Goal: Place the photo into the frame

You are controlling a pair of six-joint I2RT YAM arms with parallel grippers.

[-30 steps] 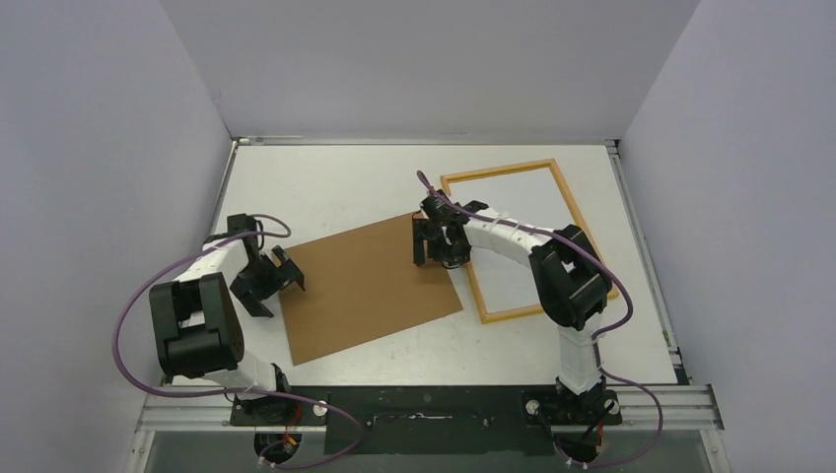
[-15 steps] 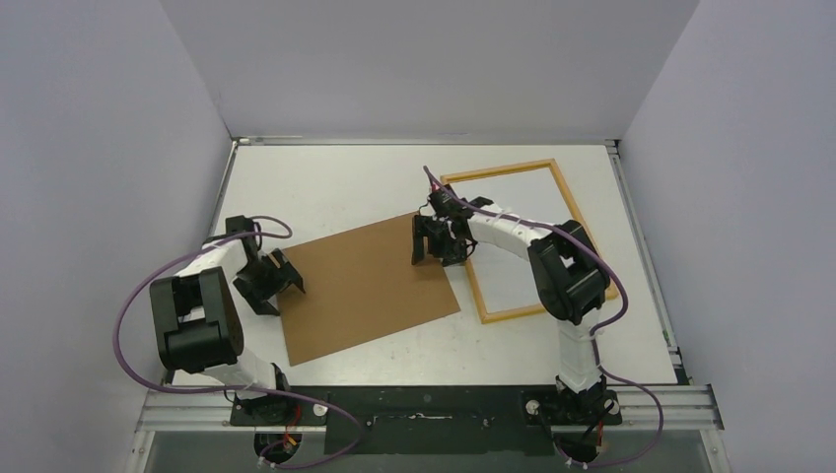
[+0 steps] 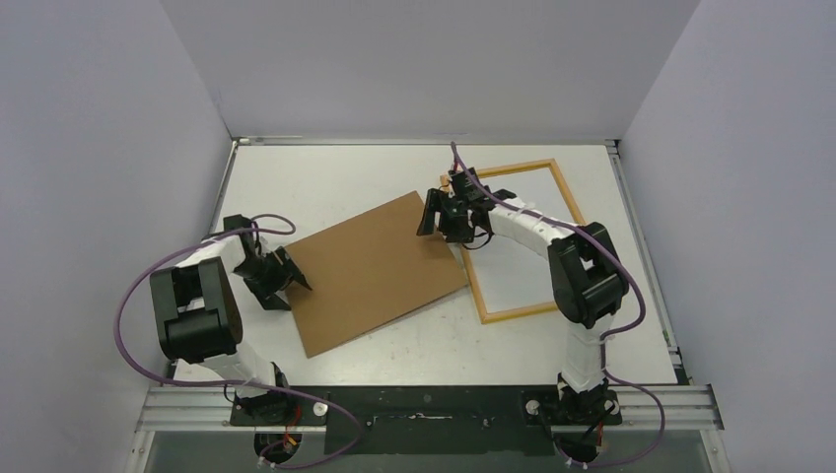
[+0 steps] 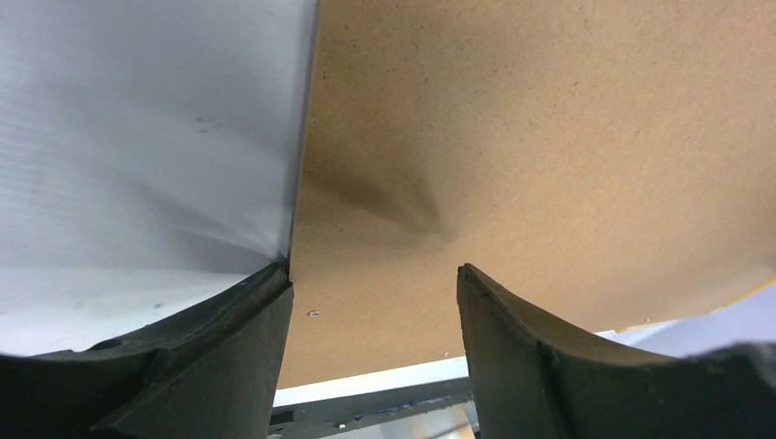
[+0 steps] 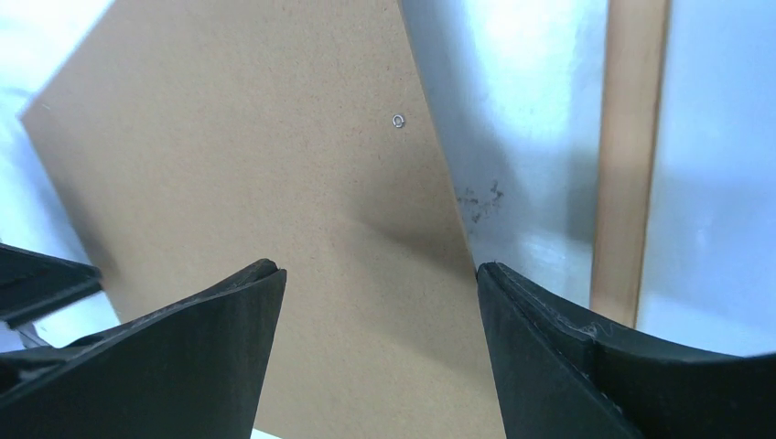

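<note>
Closest to you, between the arm bases and the backing board [image 3: 380, 271], a strip of bare white table [image 3: 444, 350] runs along the near edge. The brown board is tilted, its right side raised off the table, and turned at an angle, with one corner pointing at that strip.

Your left gripper [image 3: 279, 281] sits at the board's left edge. Its fingers are spread with nothing pinched between them, and the wrist view shows one fingertip right at the edge line and the other over the brown surface.

The board's right corner is just beside the frame [image 3: 518, 313]; you cannot tell whether they touch. The frame lies flat on the right half of the table, light wood-coloured side up, with a grey-white panel filling it. Its right rail runs near the table's right edge.

Your right gripper [image 3: 446, 219] hangs over the board's far right corner with its fingers wide apart, one of them braced against the board's right edge, holding it up. Table shows between that edge and the frame's left rail.

One mark on the board is a small metal ring [image 5: 397, 121] near that edge.

Beyond the board, open table reaches the back wall [image 3: 424, 69].
</note>
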